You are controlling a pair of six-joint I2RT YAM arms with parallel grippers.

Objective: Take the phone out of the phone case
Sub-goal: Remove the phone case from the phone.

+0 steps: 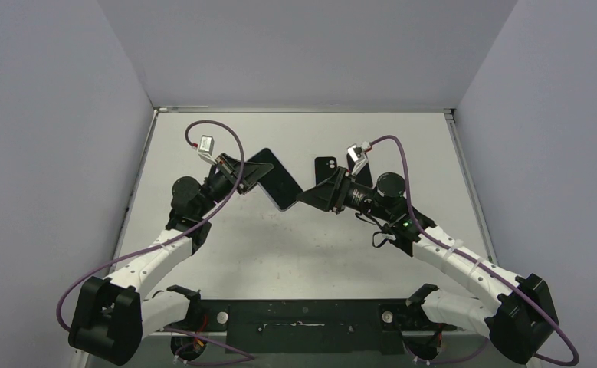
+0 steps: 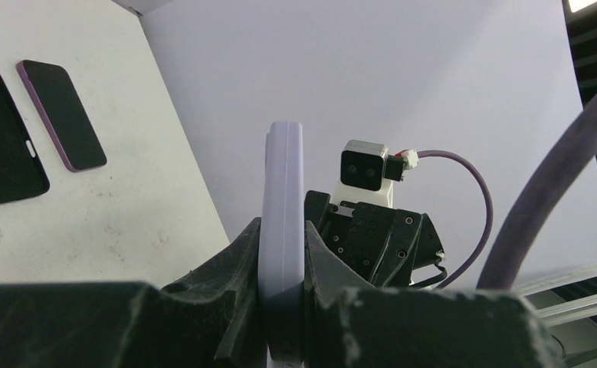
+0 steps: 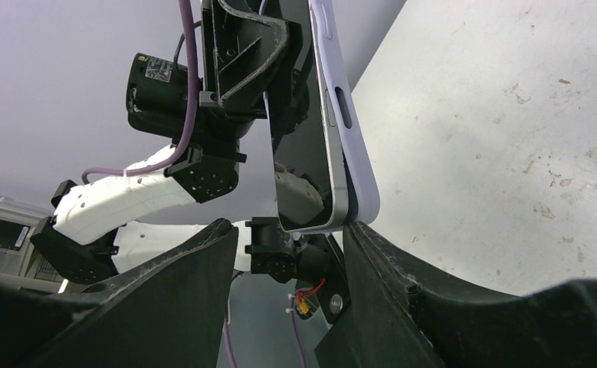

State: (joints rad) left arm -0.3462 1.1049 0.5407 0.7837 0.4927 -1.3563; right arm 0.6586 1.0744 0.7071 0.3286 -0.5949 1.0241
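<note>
Extraction is judged not yet done: the dark-screened, silver-edged phone (image 3: 303,146) is seen partly out of the lilac soft phone case (image 3: 354,161), held up between the arms above the white table (image 1: 280,245). The case is clamped by the left gripper (image 2: 281,253). Its lower corner is straddled by the right gripper (image 3: 289,230), jaws parted.

Glossy black glass and a bright silver metal rim are gleaming on the slim rectangular phone (image 3: 306,138), its smooth lilac plastic case (image 3: 359,165) is looking matt, and the scuffed white tabletop (image 3: 510,153) and grainy black plastic gripper fingers (image 3: 172,291) are showing dull.
</note>
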